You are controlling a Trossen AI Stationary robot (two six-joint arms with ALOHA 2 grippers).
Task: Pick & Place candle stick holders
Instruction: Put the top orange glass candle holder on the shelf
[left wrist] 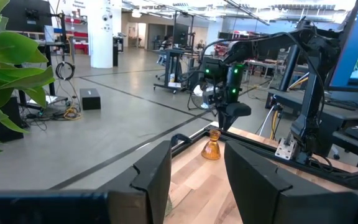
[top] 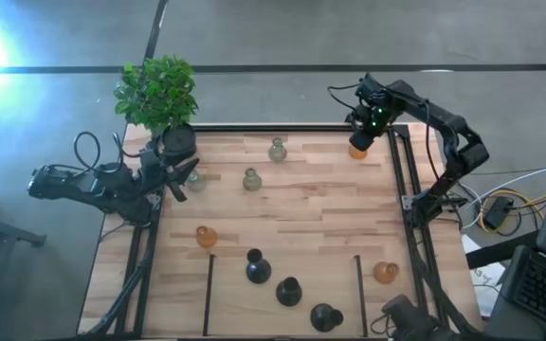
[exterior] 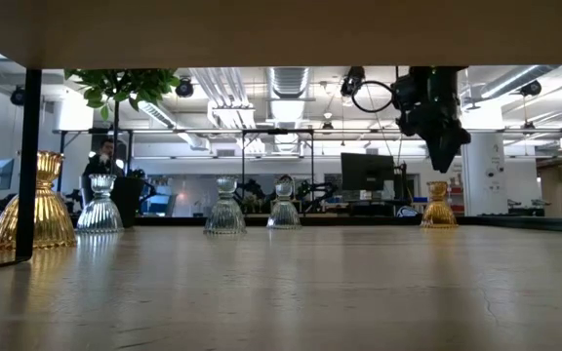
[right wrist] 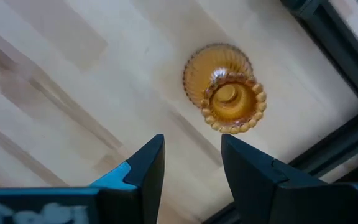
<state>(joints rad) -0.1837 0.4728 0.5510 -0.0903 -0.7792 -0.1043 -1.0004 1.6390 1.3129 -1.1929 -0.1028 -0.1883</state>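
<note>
Candle stick holders stand upright on their bulb bases on the wooden table: three pale ones at the far left, three black ones near the front, and amber ones spread about. My right gripper hangs open, pointing down, over the far right corner. It is just above and beside an amber holder, clear of it, as the low view shows. My left gripper is open and level at the table's left edge, holding nothing.
A green plant in a black pot stands at the far left corner, next to my left gripper. Black frame rails run along the table's sides, and two dark strips lie near the front. Bare wood lies in the table's middle.
</note>
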